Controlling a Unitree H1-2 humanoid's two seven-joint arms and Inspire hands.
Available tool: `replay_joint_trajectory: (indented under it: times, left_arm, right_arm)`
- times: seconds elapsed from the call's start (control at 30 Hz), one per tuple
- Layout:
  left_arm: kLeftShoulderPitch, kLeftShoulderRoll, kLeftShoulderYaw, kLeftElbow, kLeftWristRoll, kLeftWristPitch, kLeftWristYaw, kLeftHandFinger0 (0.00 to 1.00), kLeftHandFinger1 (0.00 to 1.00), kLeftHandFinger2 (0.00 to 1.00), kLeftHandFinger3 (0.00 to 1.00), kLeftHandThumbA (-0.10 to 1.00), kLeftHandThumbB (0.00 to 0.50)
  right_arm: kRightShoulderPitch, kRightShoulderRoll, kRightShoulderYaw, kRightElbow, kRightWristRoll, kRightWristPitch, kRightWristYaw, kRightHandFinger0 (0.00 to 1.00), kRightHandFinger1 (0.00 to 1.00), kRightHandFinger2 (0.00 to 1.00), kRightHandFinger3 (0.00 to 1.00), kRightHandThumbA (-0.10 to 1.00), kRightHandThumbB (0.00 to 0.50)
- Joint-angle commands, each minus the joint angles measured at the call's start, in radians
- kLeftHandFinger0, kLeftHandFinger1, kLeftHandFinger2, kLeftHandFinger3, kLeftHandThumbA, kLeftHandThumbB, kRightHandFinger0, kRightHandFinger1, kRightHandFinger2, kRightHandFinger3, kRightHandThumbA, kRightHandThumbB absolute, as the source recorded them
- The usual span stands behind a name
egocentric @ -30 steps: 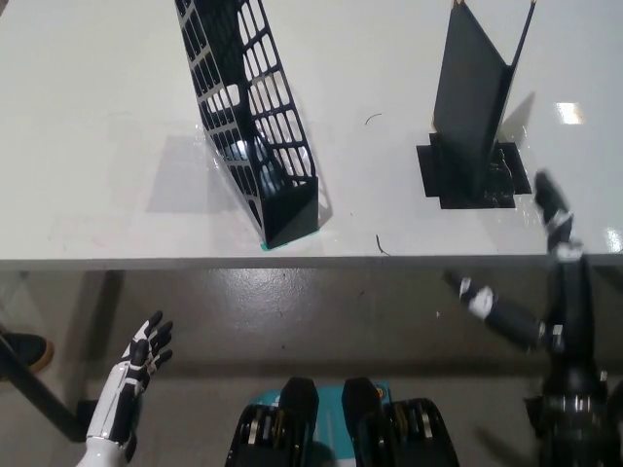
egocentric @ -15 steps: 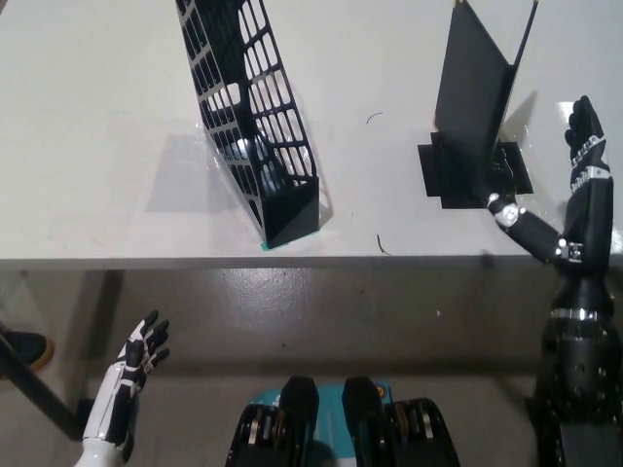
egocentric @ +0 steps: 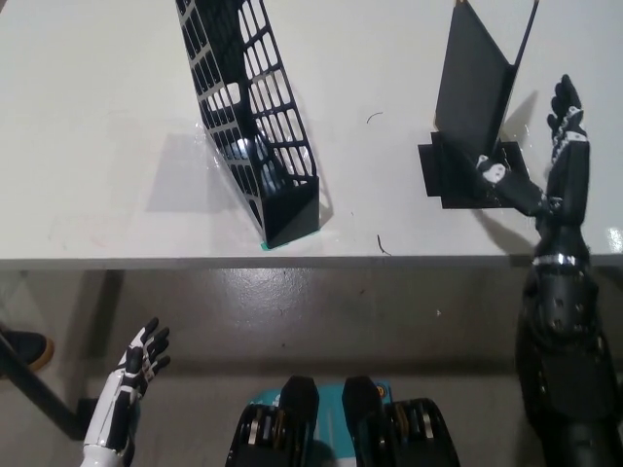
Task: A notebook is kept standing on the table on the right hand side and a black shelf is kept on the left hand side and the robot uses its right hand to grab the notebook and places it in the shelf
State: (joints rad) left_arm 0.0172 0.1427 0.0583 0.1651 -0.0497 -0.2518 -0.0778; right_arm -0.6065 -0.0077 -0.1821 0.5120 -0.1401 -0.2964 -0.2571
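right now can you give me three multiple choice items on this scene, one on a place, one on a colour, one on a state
1. Where does the notebook stand?
A. on the table, picture right
B. inside the shelf
C. on the floor

2. What colour is the shelf?
A. white
B. black
C. red

3. What is the right hand doing?
A. holding the notebook in the air
B. open beside the notebook
C. resting below the table

Answers: 1 A, it stands upright on its stand. 2 B, the lattice is black. 3 B, its fingers are spread, holding nothing. The left hand hangs below the table edge.

White table [egocentric: 97, 117]: shelf [egocentric: 255, 126], notebook [egocentric: 474, 92]
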Motion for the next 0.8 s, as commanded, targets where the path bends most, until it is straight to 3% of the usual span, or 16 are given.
replay_joint_trajectory:
  times: [0.0,0.13,0.23,0.27,0.47,0.5,0.53,0.57,0.6,0.63,0.67,0.7,0.73,0.77]
  left_arm:
    - [0.01,0.003,0.005,-0.014,-0.012,-0.047,-0.006,1.0,1.0,1.0,1.0,1.0,0.157]
    - [0.01,0.003,0.006,-0.011,-0.025,-0.058,-0.013,1.0,1.0,1.0,1.0,1.0,0.132]
    - [0.011,0.003,0.007,-0.006,-0.024,-0.061,-0.012,1.0,1.0,1.0,1.0,1.0,0.151]
    - [0.014,0.002,0.007,-0.008,-0.025,-0.062,-0.013,1.0,1.0,1.0,1.0,1.0,0.151]
    - [0.019,0.006,0.003,0.0,-0.026,-0.063,-0.022,1.0,1.0,1.0,1.0,1.0,0.146]
    - [0.02,0.005,0.004,0.004,-0.036,-0.068,-0.027,1.0,1.0,1.0,1.0,1.0,0.135]
    - [0.022,0.002,0.005,0.008,-0.032,-0.077,-0.022,1.0,1.0,1.0,1.0,1.0,0.143]
    - [0.026,0.003,0.005,0.007,-0.03,-0.078,-0.022,1.0,1.0,1.0,1.0,1.0,0.142]
    - [0.03,0.001,0.007,0.002,-0.034,-0.073,-0.02,1.0,1.0,1.0,1.0,1.0,0.141]
    - [0.031,-0.002,0.009,0.001,-0.035,-0.073,-0.017,1.0,1.0,1.0,1.0,1.0,0.133]
    - [0.031,-0.004,0.011,0.001,-0.035,-0.075,-0.013,1.0,1.0,1.0,1.0,1.0,0.136]
    - [0.031,-0.003,0.011,0.003,-0.037,-0.08,-0.016,1.0,1.0,1.0,1.0,1.0,0.139]
    - [0.029,-0.001,0.013,0.003,-0.039,-0.078,-0.015,1.0,1.0,1.0,1.0,1.0,0.14]
    - [0.027,0.0,0.015,0.004,-0.044,-0.08,-0.017,1.0,1.0,1.0,1.0,1.0,0.136]
  right_arm:
    - [-0.105,-0.014,-0.007,0.084,0.031,-0.007,-0.033,1.0,1.0,1.0,1.0,1.0,0.482]
    - [-0.171,-0.005,-0.025,0.183,0.074,-0.003,-0.039,1.0,1.0,1.0,1.0,1.0,0.499]
    - [-0.222,-0.005,-0.052,0.286,0.114,-0.051,-0.048,1.0,1.0,1.0,1.0,1.0,0.458]
    - [-0.254,-0.008,-0.071,0.347,0.142,-0.047,-0.041,1.0,1.0,1.0,1.0,1.0,0.483]
    - [-0.393,-0.023,-0.101,0.58,0.178,-0.058,-0.041,1.0,1.0,1.0,1.0,1.0,0.5]
    - [-0.433,-0.027,-0.111,0.64,0.198,-0.066,-0.023,1.0,1.0,1.0,1.0,1.0,0.498]
    - [-0.48,-0.031,-0.138,0.708,0.232,-0.082,-0.014,1.0,1.0,1.0,1.0,1.0,0.462]
    - [-0.506,-0.03,-0.157,0.742,0.244,-0.069,-0.047,1.0,1.0,1.0,1.0,0.96,0.433]
    - [-0.55,-0.029,-0.185,0.782,0.255,-0.021,-0.149,1.0,1.0,1.0,1.0,0.46,0.319]
    - [-0.58,-0.03,-0.217,0.81,0.279,0.004,-0.192,0.53,0.43,0.51,0.58,0.2,0.332]
    - [-0.6,-0.033,-0.248,0.83,0.308,0.008,-0.192,0.35,0.31,0.42,0.45,0.1,0.305]
    - [-0.617,-0.033,-0.287,0.843,0.346,-0.003,-0.171,0.01,0.01,0.16,0.2,-0.09,0.231]
    - [-0.631,-0.032,-0.308,0.852,0.364,-0.017,-0.135,0.0,0.0,0.22,0.3,-0.1,0.166]
    - [-0.641,-0.03,-0.303,0.861,0.35,-0.021,-0.132,0.0,0.03,0.38,0.42,-0.1,0.128]
